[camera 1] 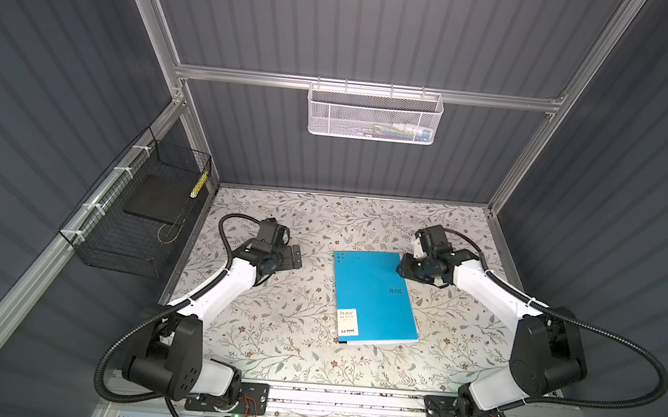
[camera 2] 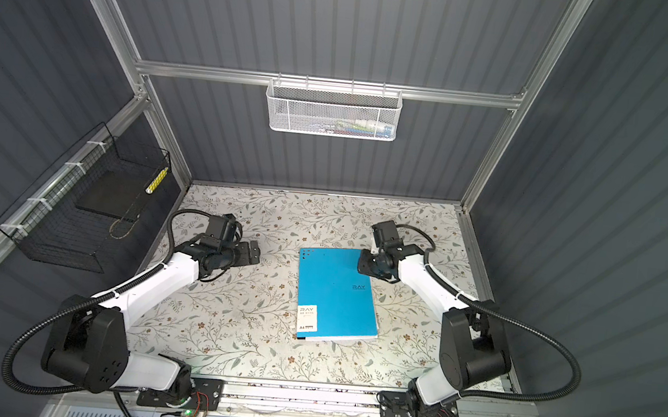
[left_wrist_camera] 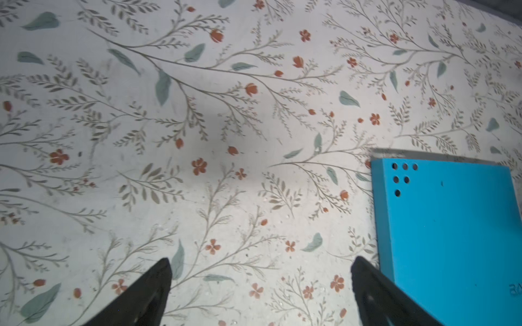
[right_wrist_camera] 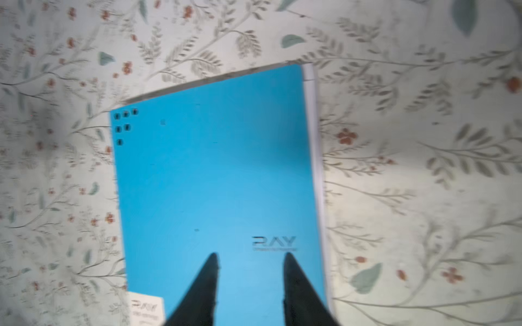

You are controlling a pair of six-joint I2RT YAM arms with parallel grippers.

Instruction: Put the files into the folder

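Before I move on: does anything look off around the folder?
The folder is shut but lies slightly askew to the table edge, and a white strip, likely the files, pokes out past its cover along the open side.

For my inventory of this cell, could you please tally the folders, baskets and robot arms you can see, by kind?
Folders: 1, the blue folder
Baskets: 2, the white mesh basket and the black wire basket
Robot arms: 2, the left arm and the right arm
Total: 5
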